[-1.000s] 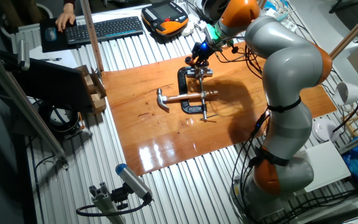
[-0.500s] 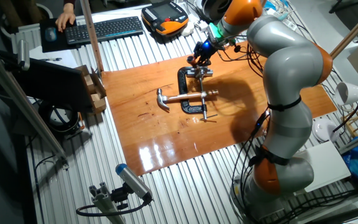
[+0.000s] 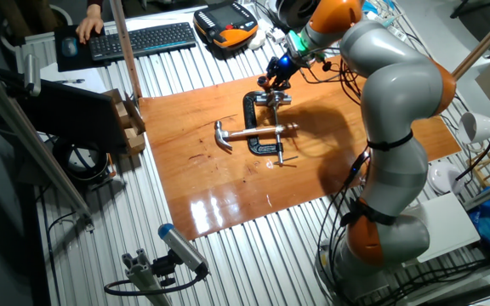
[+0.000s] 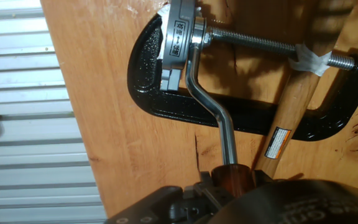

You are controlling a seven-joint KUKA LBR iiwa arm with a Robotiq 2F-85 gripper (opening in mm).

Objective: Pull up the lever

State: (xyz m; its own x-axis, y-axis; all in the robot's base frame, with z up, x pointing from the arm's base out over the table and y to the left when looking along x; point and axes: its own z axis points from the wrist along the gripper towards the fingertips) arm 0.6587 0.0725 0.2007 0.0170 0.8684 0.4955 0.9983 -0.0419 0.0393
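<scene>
A black C-shaped clamp (image 3: 249,119) lies flat on the wooden board (image 3: 228,195), with a long thin silver screw (image 3: 278,140) along its open side. The lever (image 3: 272,99) is a shiny silver bar at the screw's far end. In the hand view the lever (image 4: 225,134) runs bent from a silver disc (image 4: 179,40) on the clamp (image 4: 143,74) down to my gripper (image 4: 235,186). My gripper (image 3: 275,82) sits right over that end and looks shut on the lever's tip. A hammer (image 3: 222,136) lies across the clamp, its wooden handle (image 4: 291,118) passing over the screw (image 4: 260,42).
White tape (image 4: 306,59) is wrapped on the screw. Wooden blocks (image 3: 130,127) stand at the board's left edge. A keyboard (image 3: 143,38) and an orange teach pendant (image 3: 225,21) lie behind the board. A white lamp (image 3: 483,127) is at the right.
My gripper has barely moved at the clamp's far end. The clamp and the hammer have not moved.
</scene>
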